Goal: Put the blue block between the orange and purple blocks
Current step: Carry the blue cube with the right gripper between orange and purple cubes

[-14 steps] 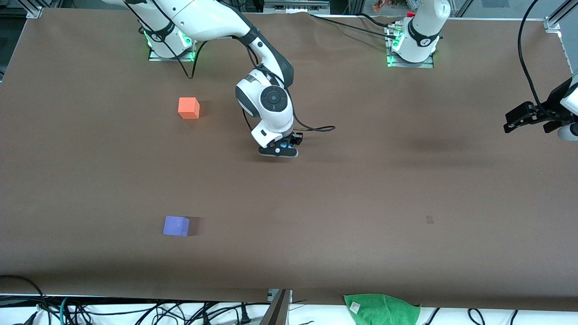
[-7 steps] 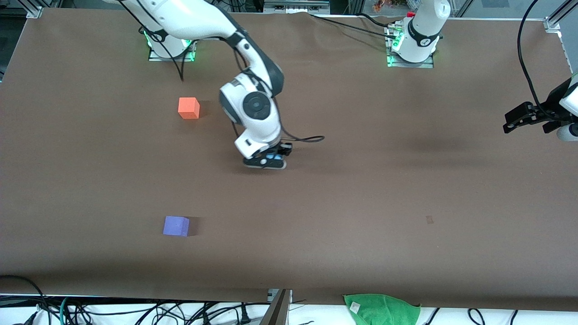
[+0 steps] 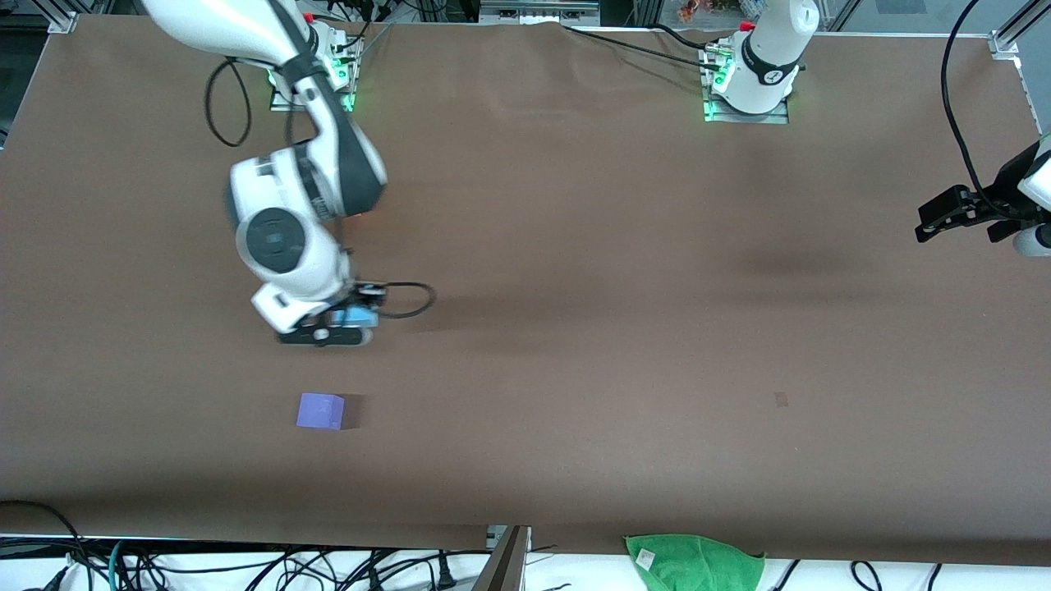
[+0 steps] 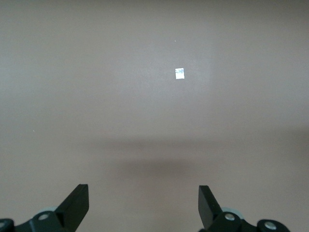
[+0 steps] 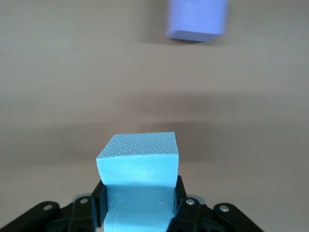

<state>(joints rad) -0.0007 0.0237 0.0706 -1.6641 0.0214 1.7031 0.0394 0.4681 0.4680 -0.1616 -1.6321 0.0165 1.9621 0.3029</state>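
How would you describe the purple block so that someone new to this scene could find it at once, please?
Start at the brown table and go to the right arm's end. The purple block sits alone on the bare surface, nearer the front camera than the right gripper, which is shut on the blue block. It is darker and violet, not sky-blue, and nothing touches it.

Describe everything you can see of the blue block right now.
The blue block is a light sky-blue cube with a matte, finely pebbled, foam-like surface and plain faces. The right gripper is shut on it, black fingers pressing two facing sides, carrying it level above the brown table, farther from the front camera than the purple block.
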